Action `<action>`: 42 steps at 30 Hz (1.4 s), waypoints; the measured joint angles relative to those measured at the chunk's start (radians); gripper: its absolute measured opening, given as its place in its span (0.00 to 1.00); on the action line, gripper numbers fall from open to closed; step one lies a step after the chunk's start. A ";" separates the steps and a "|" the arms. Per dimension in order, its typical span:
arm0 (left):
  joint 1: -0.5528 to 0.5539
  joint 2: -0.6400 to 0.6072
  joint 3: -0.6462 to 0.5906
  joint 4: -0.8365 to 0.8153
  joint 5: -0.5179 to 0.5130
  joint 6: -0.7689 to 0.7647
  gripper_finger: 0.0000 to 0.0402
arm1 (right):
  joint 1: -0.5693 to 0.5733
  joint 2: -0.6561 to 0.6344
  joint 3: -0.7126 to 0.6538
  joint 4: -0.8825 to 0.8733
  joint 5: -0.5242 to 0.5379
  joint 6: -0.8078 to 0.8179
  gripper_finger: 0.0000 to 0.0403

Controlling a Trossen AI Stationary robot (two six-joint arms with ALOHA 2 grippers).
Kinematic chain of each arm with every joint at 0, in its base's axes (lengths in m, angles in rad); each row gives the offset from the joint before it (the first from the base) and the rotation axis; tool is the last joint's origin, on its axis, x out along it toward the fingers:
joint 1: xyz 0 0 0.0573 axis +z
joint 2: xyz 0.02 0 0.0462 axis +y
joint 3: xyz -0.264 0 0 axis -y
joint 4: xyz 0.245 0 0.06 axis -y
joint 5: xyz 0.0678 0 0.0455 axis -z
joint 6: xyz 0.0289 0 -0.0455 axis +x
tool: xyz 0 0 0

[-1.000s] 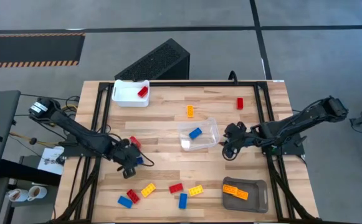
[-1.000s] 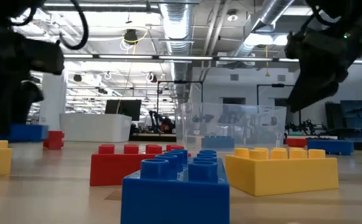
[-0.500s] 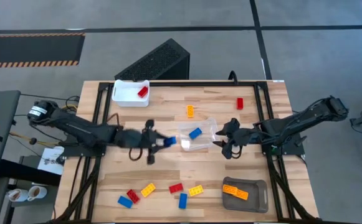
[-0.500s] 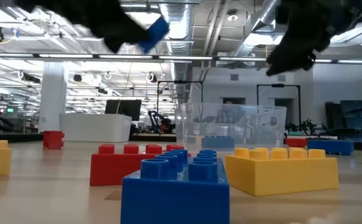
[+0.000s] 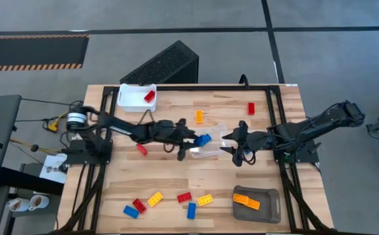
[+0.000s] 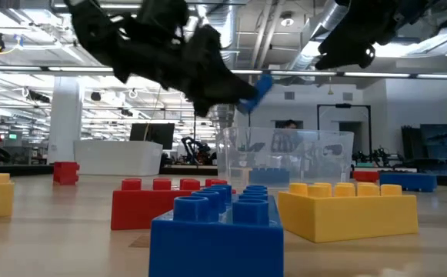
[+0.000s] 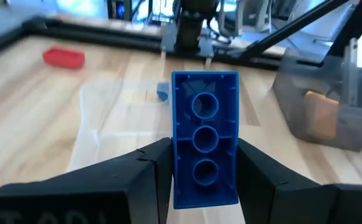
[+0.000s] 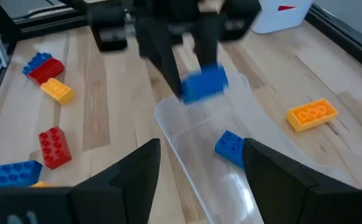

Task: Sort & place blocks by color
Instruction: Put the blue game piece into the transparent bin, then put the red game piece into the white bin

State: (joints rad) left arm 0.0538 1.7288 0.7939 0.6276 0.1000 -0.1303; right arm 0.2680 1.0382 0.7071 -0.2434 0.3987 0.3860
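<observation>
Blue brick (image 7: 204,146) pinched between the left gripper's (image 5: 190,139) two dark fingers (image 7: 144,163), studs hidden, its hollow underside facing the wrist camera. High view: that gripper hangs over the near-left edge of the clear tray (image 5: 216,130) at mid-table, arm stretched in from the left. Low view: brick held up in the air, tilted, above the clear tray's wall (image 6: 285,146). Inside the tray lies a second blue brick (image 8: 230,148), flat on the floor of it. Right gripper (image 5: 236,153) sits just beside the tray's right edge, fingers (image 8: 119,175) spread apart with nothing between them. White tray (image 5: 134,99) at the far left of the table holds one red brick (image 5: 150,96). Grey tray (image 5: 257,204) at the near right holds orange bricks (image 5: 246,200). Loose on the wood: an orange brick (image 5: 199,116) just beyond the clear tray, a red brick (image 5: 251,108) far right, a red brick (image 5: 141,149) beside the left arm. Near edge, a scatter: blue (image 5: 131,211) and red (image 5: 139,204) touching each other, yellow (image 5: 154,199), red (image 5: 184,196), blue (image 5: 192,210), yellow (image 5: 205,200). Black slatted box (image 5: 163,65) stands on the floor behind the table.
</observation>
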 joint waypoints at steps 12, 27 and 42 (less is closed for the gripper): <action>0.018 0.070 0.174 -0.306 -0.050 -0.004 0.47 | -0.002 0.000 0.000 -0.007 0.000 -0.022 0.62; -0.032 -0.154 0.163 -0.507 -0.215 0.076 0.57 | 0.001 0.000 -0.004 -0.006 -0.001 -0.008 0.62; -0.318 -0.396 -0.047 -0.812 -0.429 -0.235 0.53 | 0.047 0.003 -0.024 0.002 0.001 0.061 0.62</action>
State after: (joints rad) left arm -0.2645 1.3324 0.7470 -0.1843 -0.3292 -0.3655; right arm 0.3147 1.0408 0.6827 -0.2417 0.4001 0.4468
